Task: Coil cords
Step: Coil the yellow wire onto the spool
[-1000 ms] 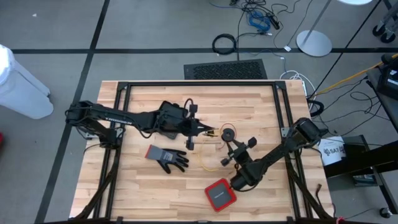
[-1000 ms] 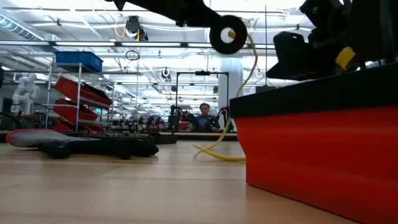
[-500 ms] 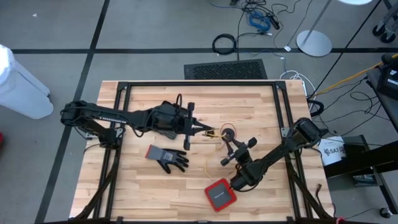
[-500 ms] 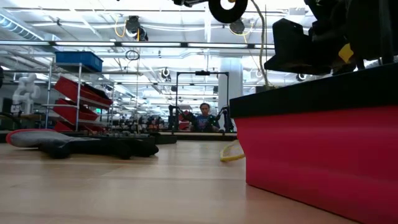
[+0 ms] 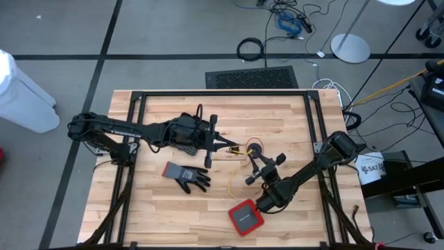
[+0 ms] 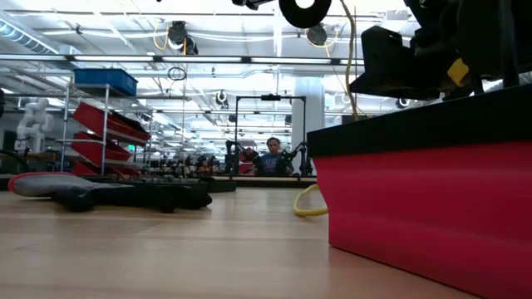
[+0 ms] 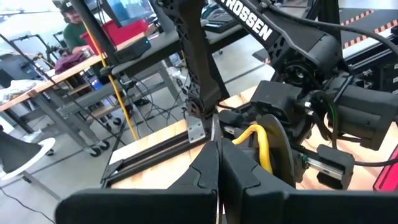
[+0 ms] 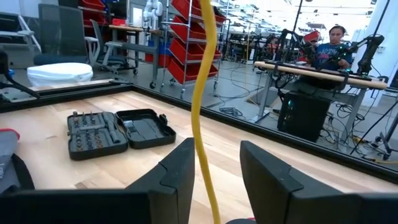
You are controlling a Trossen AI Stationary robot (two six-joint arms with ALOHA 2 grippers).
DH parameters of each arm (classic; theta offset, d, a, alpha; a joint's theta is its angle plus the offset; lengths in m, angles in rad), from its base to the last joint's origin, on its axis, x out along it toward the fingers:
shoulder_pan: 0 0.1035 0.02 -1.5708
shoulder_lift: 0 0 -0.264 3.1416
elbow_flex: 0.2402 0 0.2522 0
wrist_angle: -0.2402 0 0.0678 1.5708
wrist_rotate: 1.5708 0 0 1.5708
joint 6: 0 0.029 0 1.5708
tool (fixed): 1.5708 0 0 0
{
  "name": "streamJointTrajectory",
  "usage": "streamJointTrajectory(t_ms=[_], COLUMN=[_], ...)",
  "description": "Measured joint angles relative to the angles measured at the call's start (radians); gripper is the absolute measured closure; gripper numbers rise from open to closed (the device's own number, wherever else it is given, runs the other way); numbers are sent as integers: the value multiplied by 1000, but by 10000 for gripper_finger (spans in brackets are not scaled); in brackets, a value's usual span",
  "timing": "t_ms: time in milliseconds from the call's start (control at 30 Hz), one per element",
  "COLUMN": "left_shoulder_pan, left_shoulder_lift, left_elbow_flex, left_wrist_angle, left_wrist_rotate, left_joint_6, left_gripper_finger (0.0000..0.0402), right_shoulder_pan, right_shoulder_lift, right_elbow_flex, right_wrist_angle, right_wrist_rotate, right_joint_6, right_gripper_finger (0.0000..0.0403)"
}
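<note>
High view puts the thin yellow cord (image 5: 233, 182) at the middle of the wooden table (image 5: 166, 219), its upper end pinched in the left gripper (image 5: 234, 148), whose fingers are pressed together on it, and the rest hanging down in a short curve toward the boards. The right gripper (image 5: 262, 167) sits just beside that hanging stretch, on the side away from the left arm, and in the right wrist view its two dark fingers (image 8: 180, 168) stand apart with the yellow cord (image 8: 205, 106) running down between them, touching neither as far as can be seen. A small red wire coil (image 5: 255, 148) lies on the table just past the left gripper's tip, near the right gripper. In the low view only a yellow loop (image 6: 307, 204) meets the tabletop, next to the red box. A grey and black work glove (image 5: 186, 175) lies flat near the left gripper, on the near side of that arm. A flat square red box with a black rim (image 5: 246, 217) rests beside the right arm, well apart from the left gripper. An open black case of tool bits (image 8: 118, 132) shows beyond the right gripper's fingers.
</note>
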Motion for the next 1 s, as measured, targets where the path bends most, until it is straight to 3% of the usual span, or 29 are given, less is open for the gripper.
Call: streamJointTrajectory(t_ms=[367,667,1000], left_shoulder_pan=[0,-2,-2], left_shoulder_lift=[0,0,0], left_elbow_flex=[0,0,0], left_wrist_angle=[16,18,13], left_wrist_rotate=[21,48,48], left_joint_6=[-18,-27,-26], left_gripper_finger=[402,402,402], right_shoulder_pan=[-27,-44,-41], right_shoulder_lift=[0,0,0], right_elbow_flex=[0,0,0], right_wrist_angle=[160,173,176], right_wrist_rotate=[-45,-54,-67], right_joint_6=[-236,-258,-276], right_gripper_finger=[289,291,359])
